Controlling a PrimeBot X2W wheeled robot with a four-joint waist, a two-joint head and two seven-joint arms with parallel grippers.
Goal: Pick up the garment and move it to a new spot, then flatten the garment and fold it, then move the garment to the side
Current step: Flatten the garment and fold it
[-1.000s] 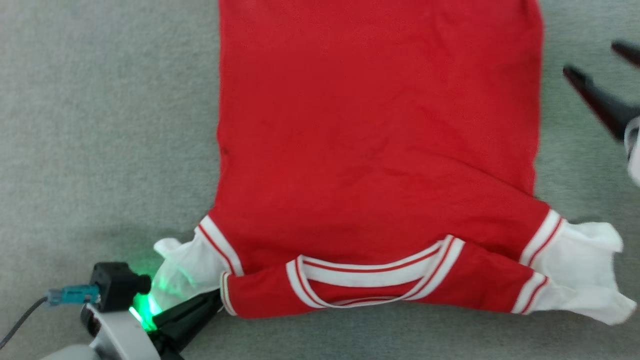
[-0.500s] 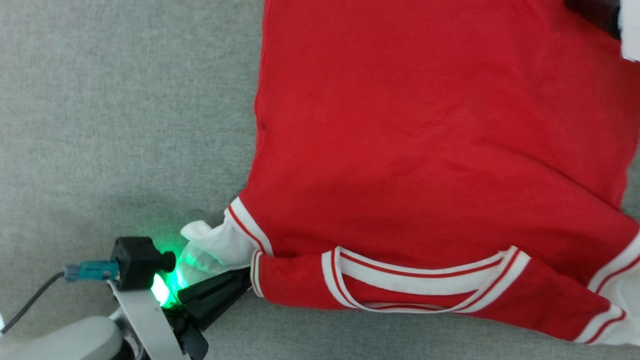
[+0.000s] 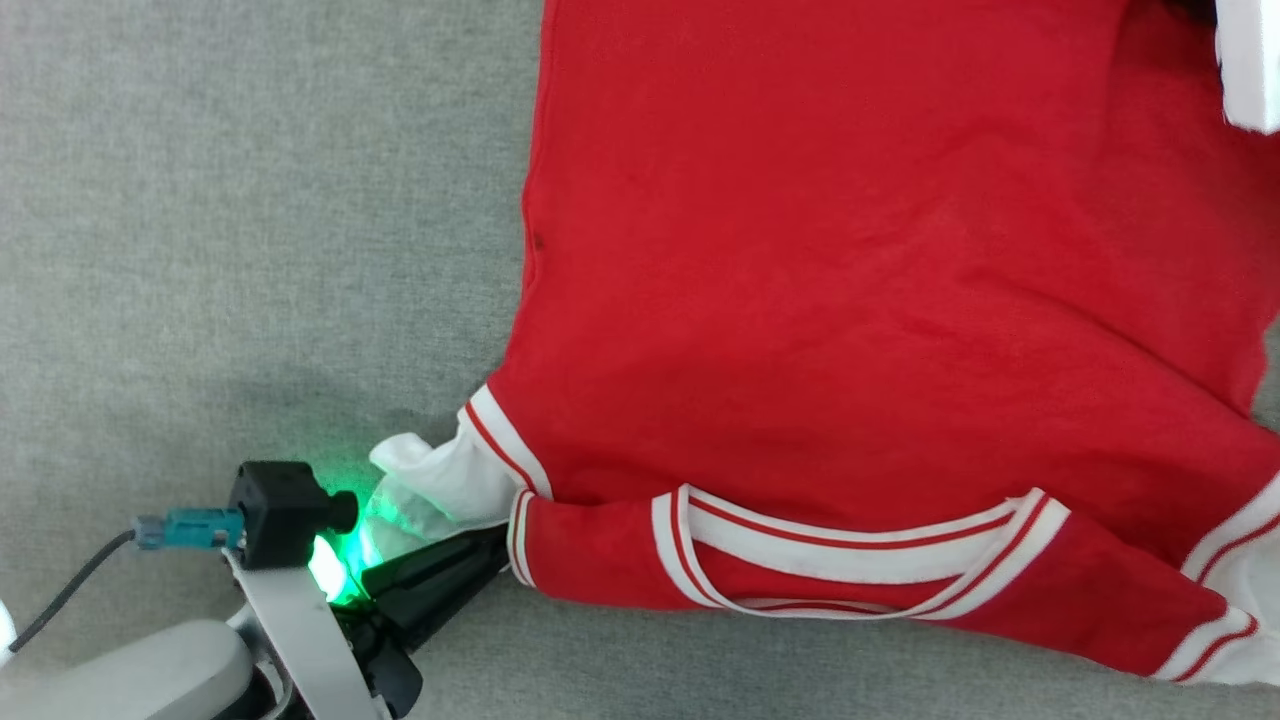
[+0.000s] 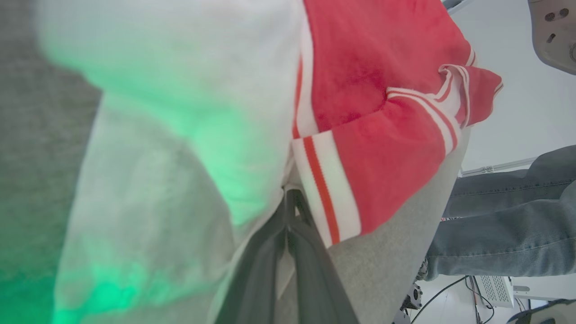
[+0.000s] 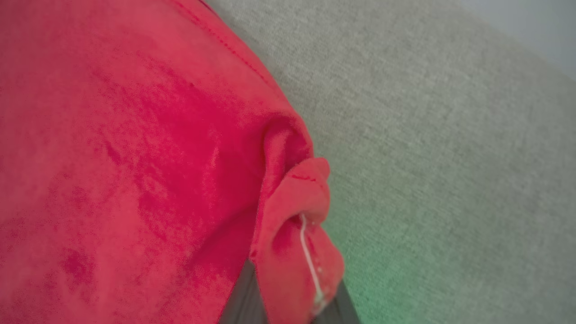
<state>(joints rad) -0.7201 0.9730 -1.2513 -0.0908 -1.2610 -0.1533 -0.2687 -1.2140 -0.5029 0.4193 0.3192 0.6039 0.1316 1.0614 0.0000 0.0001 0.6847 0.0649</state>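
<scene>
The garment (image 3: 860, 300), a red jersey with white sleeves and striped trim, lies spread on the grey cloth surface (image 3: 250, 250), collar (image 3: 850, 560) nearest me. My left gripper (image 3: 485, 560) is shut on the striped shoulder trim beside the white sleeve (image 3: 440, 485). In the left wrist view its fingers (image 4: 270, 270) meet under that trim (image 4: 326, 189). My right arm's pale wrist (image 3: 1245, 60) sits at the garment's far right corner. In the right wrist view the right gripper (image 5: 294, 292) is shut on a bunched red hem corner (image 5: 297, 198).
A person's legs in jeans (image 4: 504, 225) stand past the table's edge in the left wrist view, with cables on the floor below. A green light glows on the left wrist (image 3: 335, 575). Bare grey surface (image 5: 450, 157) lies left and right of the garment.
The camera has shifted, so the garment sits further right in view. My right gripper, open beside the garment's right edge before, has gone to the far corner and shut on the hem. The left grip holds.
</scene>
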